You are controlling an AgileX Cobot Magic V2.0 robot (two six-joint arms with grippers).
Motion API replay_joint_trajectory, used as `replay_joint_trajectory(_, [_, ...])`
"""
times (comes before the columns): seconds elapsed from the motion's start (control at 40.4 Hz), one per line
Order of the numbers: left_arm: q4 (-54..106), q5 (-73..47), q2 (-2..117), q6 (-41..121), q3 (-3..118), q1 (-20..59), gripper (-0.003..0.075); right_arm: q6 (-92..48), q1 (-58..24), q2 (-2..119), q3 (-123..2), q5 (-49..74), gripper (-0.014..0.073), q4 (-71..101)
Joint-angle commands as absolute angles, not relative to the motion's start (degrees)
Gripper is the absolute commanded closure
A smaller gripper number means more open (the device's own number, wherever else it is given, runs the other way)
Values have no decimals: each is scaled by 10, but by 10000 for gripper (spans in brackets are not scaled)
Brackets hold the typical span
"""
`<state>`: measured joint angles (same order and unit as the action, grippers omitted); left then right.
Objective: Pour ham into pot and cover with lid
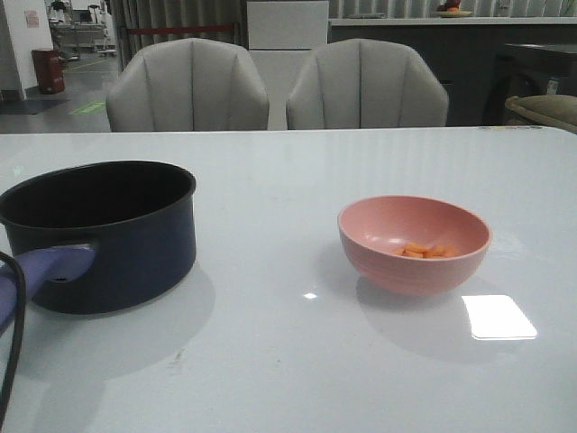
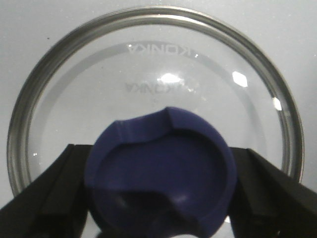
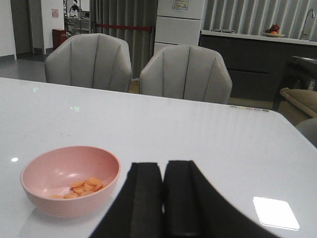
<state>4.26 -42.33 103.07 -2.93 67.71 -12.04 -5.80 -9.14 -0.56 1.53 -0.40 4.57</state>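
Note:
The dark navy pot (image 1: 117, 244) stands at the table's left, its blue-purple handle (image 1: 50, 266) pointing toward me. The ham (image 1: 424, 251), small orange cubes, lies in the pink bowl (image 1: 397, 262) right of centre. The bowl (image 3: 54, 198) and the ham (image 3: 84, 187) also show in the right wrist view. My right gripper (image 3: 163, 168) is shut and empty, just right of the bowl. The glass lid (image 2: 158, 64) shows only in the left wrist view, over the white table. My left gripper (image 2: 159, 188) is shut on its dark blue knob (image 2: 158, 163), fingers (image 2: 64, 188) against both sides. Neither gripper shows in the front view.
Two grey chairs (image 1: 187, 86) (image 1: 367, 83) stand behind the table's far edge. A black cable (image 1: 13, 343) hangs at the front left by the pot handle. A bright light patch (image 1: 499, 317) lies on the table near the bowl.

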Motion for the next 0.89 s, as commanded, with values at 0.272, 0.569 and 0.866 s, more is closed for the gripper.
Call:
replay_joint_trajectory(0.272, [49,-375,1041,-31,692,-121,295,-60,-87,-18,13,-53,448,40])
replay_joint_trajectory(0.569, [47,-379,1042,-23,694,-121,166,-60,-87,-18,13,-53,448,40])
replay_joint_trajectory(0.866, [-3,-400,1035,-9,702,-88,120,-60,-87,-18,13,-53,448,40])
